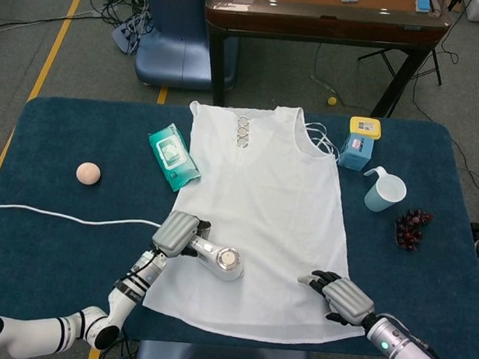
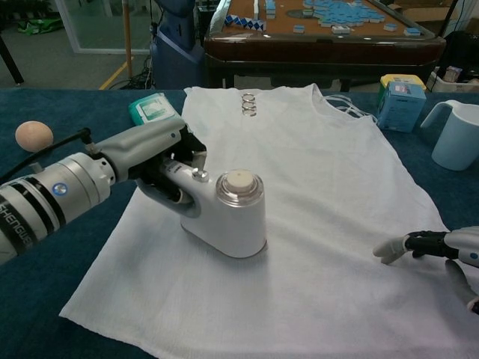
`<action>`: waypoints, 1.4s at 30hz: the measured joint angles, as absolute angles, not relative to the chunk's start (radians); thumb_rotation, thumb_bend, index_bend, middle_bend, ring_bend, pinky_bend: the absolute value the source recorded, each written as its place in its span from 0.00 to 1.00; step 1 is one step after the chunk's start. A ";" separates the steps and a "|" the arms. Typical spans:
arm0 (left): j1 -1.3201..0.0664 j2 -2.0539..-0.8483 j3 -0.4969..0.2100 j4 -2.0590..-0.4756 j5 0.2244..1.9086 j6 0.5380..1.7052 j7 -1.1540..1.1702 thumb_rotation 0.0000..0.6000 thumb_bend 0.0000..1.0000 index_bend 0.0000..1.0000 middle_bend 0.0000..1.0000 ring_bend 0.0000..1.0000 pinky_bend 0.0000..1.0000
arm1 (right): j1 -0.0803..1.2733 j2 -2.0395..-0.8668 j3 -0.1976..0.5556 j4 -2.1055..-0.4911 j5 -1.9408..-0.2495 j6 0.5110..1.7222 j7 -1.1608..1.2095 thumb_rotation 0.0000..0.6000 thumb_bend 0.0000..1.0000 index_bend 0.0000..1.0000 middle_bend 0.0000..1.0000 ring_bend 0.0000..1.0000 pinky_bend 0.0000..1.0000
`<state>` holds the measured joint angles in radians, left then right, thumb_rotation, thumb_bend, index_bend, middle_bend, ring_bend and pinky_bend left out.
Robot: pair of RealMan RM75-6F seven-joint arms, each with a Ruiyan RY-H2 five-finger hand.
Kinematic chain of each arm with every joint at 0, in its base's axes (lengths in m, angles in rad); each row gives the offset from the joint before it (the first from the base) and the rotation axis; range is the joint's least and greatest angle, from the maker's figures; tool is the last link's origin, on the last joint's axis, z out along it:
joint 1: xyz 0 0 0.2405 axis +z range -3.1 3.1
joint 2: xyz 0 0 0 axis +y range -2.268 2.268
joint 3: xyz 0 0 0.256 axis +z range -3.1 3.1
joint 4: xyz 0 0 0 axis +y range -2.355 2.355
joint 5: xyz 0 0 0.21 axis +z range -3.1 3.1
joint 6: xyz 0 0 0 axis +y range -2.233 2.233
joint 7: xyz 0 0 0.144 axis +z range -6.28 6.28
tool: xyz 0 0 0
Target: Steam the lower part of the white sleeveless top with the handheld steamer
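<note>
Both hands engaged: left hand point(image 2: 150, 153) grips steamer point(image 2: 228, 217), sole on top point(image 1: 263, 198), lower left; right hand point(image 1: 342, 298) empty, pins hem. We judge steaming underway; next, sweep rightward.

Bright, even overhead light leaves only faint shadows, both views are sharp, and the white top point(image 1: 257, 222) shows no blown-out glare.
</note>
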<state>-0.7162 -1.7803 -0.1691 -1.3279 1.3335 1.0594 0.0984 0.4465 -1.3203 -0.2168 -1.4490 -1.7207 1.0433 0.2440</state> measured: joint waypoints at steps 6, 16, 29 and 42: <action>-0.702 -1.790 -0.154 -1.284 1.335 1.061 0.081 1.00 0.23 0.88 0.78 0.64 0.63 | 0.449 -1.322 -0.217 -1.450 -1.722 1.041 0.243 1.00 1.00 0.13 0.19 0.11 0.17; -0.663 -1.754 -0.143 -1.244 1.336 1.070 0.001 1.00 0.23 0.88 0.78 0.64 0.63 | 0.460 -1.328 -0.212 -1.461 -1.722 1.026 0.228 1.00 1.00 0.13 0.19 0.11 0.17; -0.616 -1.719 -0.117 -1.166 1.367 1.108 -0.049 1.00 0.23 0.88 0.78 0.64 0.63 | 0.465 -1.326 -0.209 -1.482 -1.712 1.015 0.201 1.00 1.00 0.13 0.19 0.11 0.17; -0.559 -1.629 -0.091 -1.152 1.384 1.140 -0.062 1.00 0.23 0.88 0.78 0.64 0.63 | 0.465 -1.325 -0.208 -1.490 -1.711 1.017 0.192 1.00 1.00 0.13 0.19 0.11 0.17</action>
